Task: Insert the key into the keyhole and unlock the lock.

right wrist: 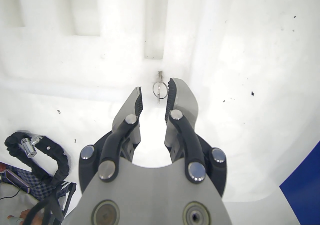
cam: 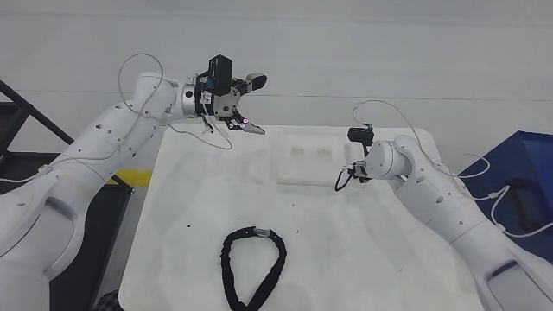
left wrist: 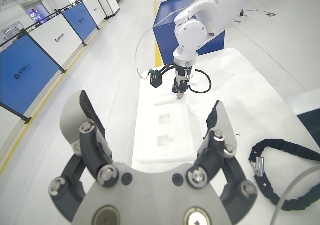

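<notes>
**Poised to pinch the key**

Stuck in a slit of the white foam tray point(right wrist: 175, 23) at the back of the counter point(cam: 190, 250), probably so as to offer the key point(right wrist: 158, 90) and its ring for a clean pinch. Set just short of it with the right gripper point(right wrist: 155, 93), fingers a little apart, clamped on nothing. Raised over the counter's far corner with the left gripper point(left wrist: 150, 102), fingers wide apart and empty, likely free to steady the chain lock point(cam: 252, 263) lying near the front edge. No telling the keyhole's position on the metal cylinder point(left wrist: 260, 166), nor the key's depth in the foam.
</notes>
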Controlling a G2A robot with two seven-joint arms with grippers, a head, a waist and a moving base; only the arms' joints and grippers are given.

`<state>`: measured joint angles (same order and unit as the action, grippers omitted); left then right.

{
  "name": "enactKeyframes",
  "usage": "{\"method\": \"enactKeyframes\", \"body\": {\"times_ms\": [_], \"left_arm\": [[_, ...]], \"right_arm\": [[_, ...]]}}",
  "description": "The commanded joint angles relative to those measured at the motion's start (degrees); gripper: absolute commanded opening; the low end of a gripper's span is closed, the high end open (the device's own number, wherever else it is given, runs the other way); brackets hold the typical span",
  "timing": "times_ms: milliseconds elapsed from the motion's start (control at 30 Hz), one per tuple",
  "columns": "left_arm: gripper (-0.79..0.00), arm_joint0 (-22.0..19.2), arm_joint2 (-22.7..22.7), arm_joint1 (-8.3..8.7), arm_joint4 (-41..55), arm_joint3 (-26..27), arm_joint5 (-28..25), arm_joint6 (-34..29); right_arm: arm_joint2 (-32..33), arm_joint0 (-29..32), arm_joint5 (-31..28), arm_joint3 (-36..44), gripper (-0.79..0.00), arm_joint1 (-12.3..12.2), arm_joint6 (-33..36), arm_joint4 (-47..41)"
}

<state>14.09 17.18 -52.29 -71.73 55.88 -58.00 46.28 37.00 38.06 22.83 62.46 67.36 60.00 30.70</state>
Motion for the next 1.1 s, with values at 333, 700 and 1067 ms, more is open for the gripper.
{"method": "enactKeyframes", "body": {"times_ms": [333,700,1067], "left_arm": [[0.000,0.00,0.00,0.00,0.00,0.00,0.00,0.00],[0.000,0.00,0.00,0.00,0.00,0.00,0.00,0.00],[0.000,0.00,0.00,0.00,0.00,0.00,0.00,0.00]], "right_arm": [[-1.05,-0.98,-0.23,-5.02,-0.668,2.04,-0.86,0.39],[-1.01,-2.08,-1.05,-9.29,-0.785,3.80,-1.34,-0.36],[3.41,-2.42,-1.35,-3.22,-0.785,2.24,4.43,0.62]]}}
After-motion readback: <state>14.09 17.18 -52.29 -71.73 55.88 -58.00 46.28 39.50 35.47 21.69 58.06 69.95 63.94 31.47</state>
